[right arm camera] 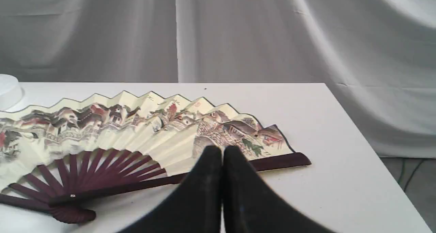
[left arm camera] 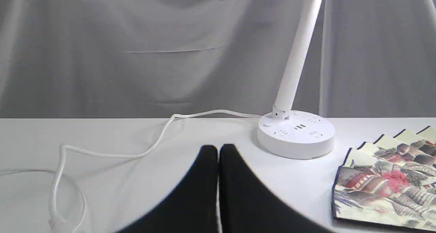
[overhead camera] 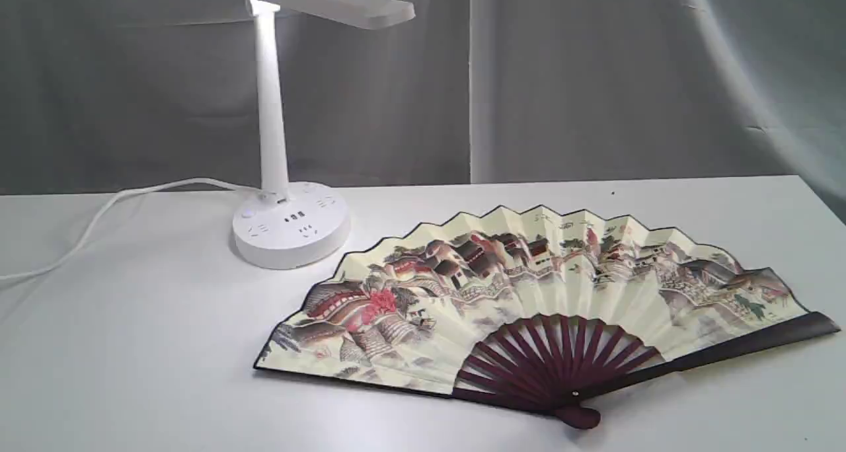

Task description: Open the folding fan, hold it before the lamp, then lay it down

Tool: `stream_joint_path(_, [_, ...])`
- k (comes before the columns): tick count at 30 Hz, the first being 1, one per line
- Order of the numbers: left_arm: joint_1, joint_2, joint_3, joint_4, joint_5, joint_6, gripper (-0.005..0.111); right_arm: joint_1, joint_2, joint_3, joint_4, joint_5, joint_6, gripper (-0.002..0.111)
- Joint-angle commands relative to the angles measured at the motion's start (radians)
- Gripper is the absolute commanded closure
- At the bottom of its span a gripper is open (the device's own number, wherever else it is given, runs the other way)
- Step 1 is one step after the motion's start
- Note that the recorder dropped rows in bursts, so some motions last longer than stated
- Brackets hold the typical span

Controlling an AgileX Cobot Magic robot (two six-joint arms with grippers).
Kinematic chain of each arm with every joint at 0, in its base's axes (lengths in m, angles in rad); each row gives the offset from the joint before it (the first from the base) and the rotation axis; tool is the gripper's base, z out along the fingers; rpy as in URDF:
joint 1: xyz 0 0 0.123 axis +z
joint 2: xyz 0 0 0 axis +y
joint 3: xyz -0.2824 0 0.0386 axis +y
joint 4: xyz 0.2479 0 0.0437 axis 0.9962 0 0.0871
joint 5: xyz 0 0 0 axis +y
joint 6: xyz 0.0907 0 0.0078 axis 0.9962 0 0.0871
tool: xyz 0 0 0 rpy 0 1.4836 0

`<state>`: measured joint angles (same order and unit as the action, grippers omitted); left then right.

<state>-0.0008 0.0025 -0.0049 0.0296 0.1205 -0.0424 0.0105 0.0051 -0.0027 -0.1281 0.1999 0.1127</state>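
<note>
Backdrop: grey draped cloth (overhead camera: 595, 75) hangs behind the whole work area, with a vertical seam near the middle.
Surface: white flat table (overhead camera: 132, 373), which carries both task items.
Folding fan: large pleated cream paper folding fan (overhead camera: 529, 287) with dark maroon wooden ribs (overhead camera: 562, 353). It is spread fully open and lies flat on the table, with the painted village scene and red blossoms facing up.
Fan orientation: the pivot (overhead camera: 576, 394) points toward the near side of the exterior view and the zigzag paper edge toward the backdrop. The right guard (overhead camera: 760, 339) stretches out to the right.
Desk lamp: white plastic desk lamp (overhead camera: 271, 128), standing upright on the table. It has a round base (overhead camera: 291, 230) with sockets, a slim stem, and a flat rectangular head (overhead camera: 324, 1) overhanging to the right.
Cord: a white cord (overhead camera: 99, 221) runs from the base leftward across the table and shows a loop in the left wrist view.
Fan to lamp: the fan lies right of the base and nearer the exterior camera. Its left pleats come close to the base, with a strip of bare table between them.
Left gripper (left arm camera: 218, 151): black fingers pressed together, gripping nothing, over bare table with the cord to one side and the lamp base to the other.
Right gripper (right arm camera: 222, 151): black fingers pressed together, gripping nothing. In its wrist view the tips line up with the paper near the right guard; they are not touching the fan.
</note>
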Motion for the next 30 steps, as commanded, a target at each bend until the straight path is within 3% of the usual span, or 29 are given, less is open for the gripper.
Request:
stream_joint_path(1, [0.002, -0.002, 0.005, -0.024, 0.0, -0.01, 0.107, 0.001, -0.005, 0.003, -0.068, 0.016, -0.007, 0.108])
stream_joint_path(20, [0.002, -0.002, 0.005, -0.045, 0.021, -0.001, 0.107, 0.001, -0.005, 0.003, -0.068, 0.025, -0.001, 0.108])
stream_joint_path(30, [0.002, -0.002, 0.005, -0.036, 0.109, -0.009, 0.107, 0.001, -0.005, 0.003, -0.068, 0.025, -0.001, 0.108])
